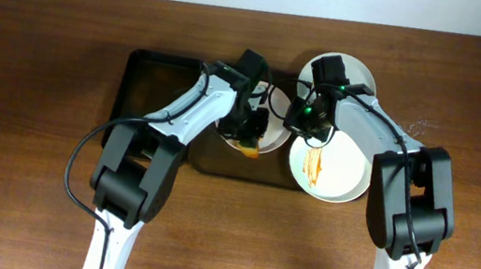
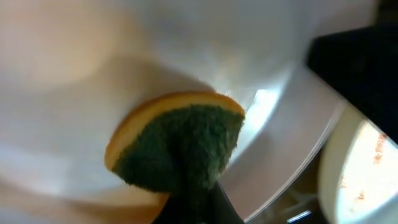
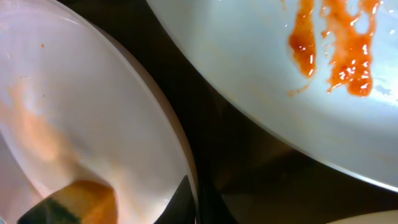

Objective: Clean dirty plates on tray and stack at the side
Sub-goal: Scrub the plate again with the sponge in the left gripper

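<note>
Three white plates show from overhead. The middle plate (image 1: 273, 141) sits on the right part of the tray (image 1: 150, 75). The streaked plate (image 1: 338, 177) lies at the tray's right edge, reaching out over the wooden table (image 1: 25, 123), and the far plate (image 1: 366, 77) rests on the table behind it. The left gripper (image 1: 246, 132) reaches down into the middle plate, its jaws closed on a sponge (image 2: 180, 146) that is pinched at its dark green scouring face, with an orange layer behind it pressed against the white surface. The right gripper (image 1: 305, 115) is at the middle plate's right rim. In its wrist view only a dark sliver of finger shows, clamped on that rim. Orange-red sauce (image 3: 345, 43) runs in streaks across the streaked plate.
</note>
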You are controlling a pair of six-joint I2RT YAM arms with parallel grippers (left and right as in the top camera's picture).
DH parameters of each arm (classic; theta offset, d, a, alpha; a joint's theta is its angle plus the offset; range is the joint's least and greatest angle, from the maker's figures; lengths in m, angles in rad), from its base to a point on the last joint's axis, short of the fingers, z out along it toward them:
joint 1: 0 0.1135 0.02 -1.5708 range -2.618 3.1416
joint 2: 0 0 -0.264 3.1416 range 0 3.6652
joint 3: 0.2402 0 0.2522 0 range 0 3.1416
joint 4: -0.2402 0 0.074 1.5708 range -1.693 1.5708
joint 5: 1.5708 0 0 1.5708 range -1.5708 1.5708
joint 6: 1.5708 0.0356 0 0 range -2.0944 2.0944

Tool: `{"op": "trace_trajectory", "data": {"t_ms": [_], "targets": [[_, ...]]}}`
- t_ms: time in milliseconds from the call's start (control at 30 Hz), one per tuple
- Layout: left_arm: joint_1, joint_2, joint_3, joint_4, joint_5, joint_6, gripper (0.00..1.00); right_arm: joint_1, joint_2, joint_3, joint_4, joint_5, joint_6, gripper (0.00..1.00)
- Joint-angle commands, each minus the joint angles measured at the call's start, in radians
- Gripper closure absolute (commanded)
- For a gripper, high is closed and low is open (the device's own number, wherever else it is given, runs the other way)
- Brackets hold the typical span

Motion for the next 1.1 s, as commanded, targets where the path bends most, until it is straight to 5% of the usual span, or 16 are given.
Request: {"op": "trace_trajectory", "data": {"t_ms": [0, 267, 467, 667, 800, 1067], "targets": [[0.025, -0.016, -0.002, 0.072, 0.035, 0.015, 1.00, -0.005, 0.008, -0.002, -0.011, 0.005, 0.004, 0.96], [0.031, 0.008, -0.002, 0.130, -0.491, -0.134, 1.00, -0.005, 0.008, -0.002, -0.010, 0.006, 0.004, 0.96], [-0.014, 0.010, -0.002, -0.017, -0.439, -0.205, 1.00, -0.005, 0.008, -0.002, -0.010, 0.006, 0.004, 0.96], [-0.111, 0.011, -0.006, -0.055, -0.527, -0.453, 1.00, -0.005, 0.008, -0.002, -0.011, 0.005, 0.004, 0.96], [-0.142, 0.012, -0.054, -0.026, -0.639, -0.640, 1.00, -0.005, 0.008, -0.002, -0.011, 0.003, 0.004, 0.96], [-0.103, 0.012, -0.100, 0.211, -0.853, -0.663, 1.00, -0.006, 0.008, -0.002, -0.018, 0.003, -0.015, 0.96]]}}
